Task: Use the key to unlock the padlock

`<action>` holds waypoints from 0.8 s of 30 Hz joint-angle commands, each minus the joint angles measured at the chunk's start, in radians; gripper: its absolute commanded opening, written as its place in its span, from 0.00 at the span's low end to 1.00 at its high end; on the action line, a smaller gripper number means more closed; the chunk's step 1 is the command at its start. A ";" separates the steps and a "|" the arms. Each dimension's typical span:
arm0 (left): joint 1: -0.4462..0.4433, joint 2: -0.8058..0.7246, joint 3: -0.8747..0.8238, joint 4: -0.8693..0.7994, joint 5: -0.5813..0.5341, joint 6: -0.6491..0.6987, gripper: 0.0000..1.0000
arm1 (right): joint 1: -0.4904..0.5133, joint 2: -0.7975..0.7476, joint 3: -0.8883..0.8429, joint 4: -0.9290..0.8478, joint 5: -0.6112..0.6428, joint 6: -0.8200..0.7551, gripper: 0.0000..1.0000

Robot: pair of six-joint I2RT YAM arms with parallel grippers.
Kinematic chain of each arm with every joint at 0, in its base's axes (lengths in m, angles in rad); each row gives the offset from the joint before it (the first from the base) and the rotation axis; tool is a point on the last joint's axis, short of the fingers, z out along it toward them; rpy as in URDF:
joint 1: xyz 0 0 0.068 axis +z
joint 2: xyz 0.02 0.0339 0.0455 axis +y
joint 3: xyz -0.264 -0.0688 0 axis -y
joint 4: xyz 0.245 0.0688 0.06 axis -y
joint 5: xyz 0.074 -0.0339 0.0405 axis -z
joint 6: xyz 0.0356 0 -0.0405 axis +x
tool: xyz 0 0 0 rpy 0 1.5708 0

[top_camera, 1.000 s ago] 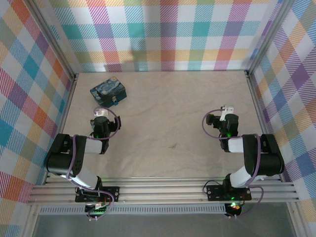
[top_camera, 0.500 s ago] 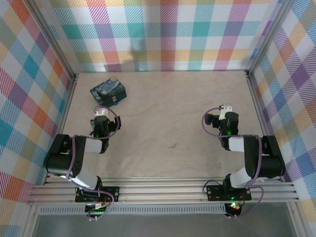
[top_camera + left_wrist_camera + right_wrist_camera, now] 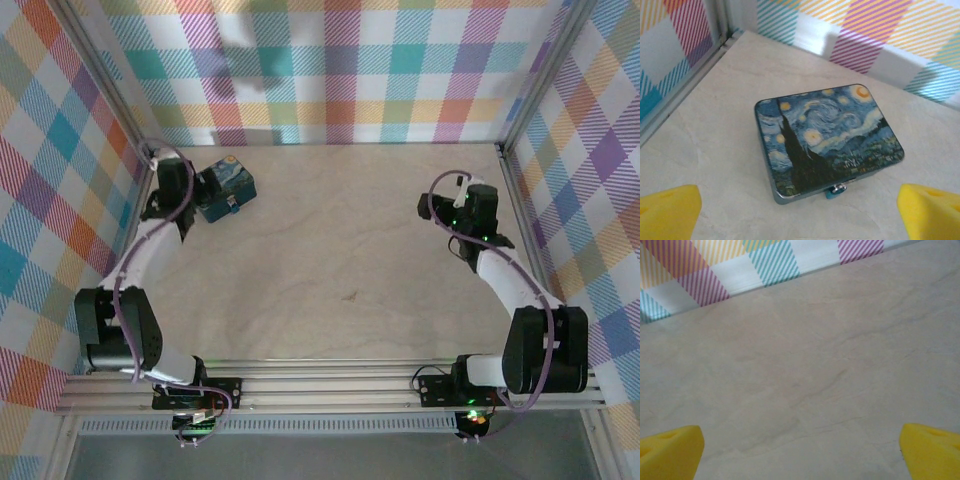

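With my left tool (image 3: 800, 212) spread wide and facing the tin box (image 3: 827, 137), flat on the table (image 3: 710, 150) mid-frame, I'd descend squarely, straddle its sides, and spare the metal bit (image 3: 836, 190) on its lower edge.

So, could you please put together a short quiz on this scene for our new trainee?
1. True or false: the tin box lies flat on the table.
2. Pick one. The left end effector is: A) shut on the tin box; B) open, not touching the tin box; C) shut on nothing.
3. Fill the gap: the right end effector hangs open over the bare ____.

Key: 1 true; 2 B; 3 table.
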 commanded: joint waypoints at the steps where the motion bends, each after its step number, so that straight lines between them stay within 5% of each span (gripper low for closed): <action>1: 0.047 0.112 0.148 -0.324 0.100 -0.066 1.00 | 0.000 0.060 0.084 -0.234 -0.108 0.106 1.00; 6: 0.107 0.270 0.321 -0.440 0.125 -0.110 0.99 | 0.010 0.140 0.166 -0.312 -0.181 0.137 1.00; 18: 0.166 0.506 0.447 -0.386 0.355 -0.112 0.90 | 0.068 0.210 0.235 -0.381 -0.203 0.119 1.00; 24: 0.166 0.574 0.442 -0.331 0.469 -0.121 0.70 | 0.071 0.222 0.255 -0.399 -0.209 0.117 1.00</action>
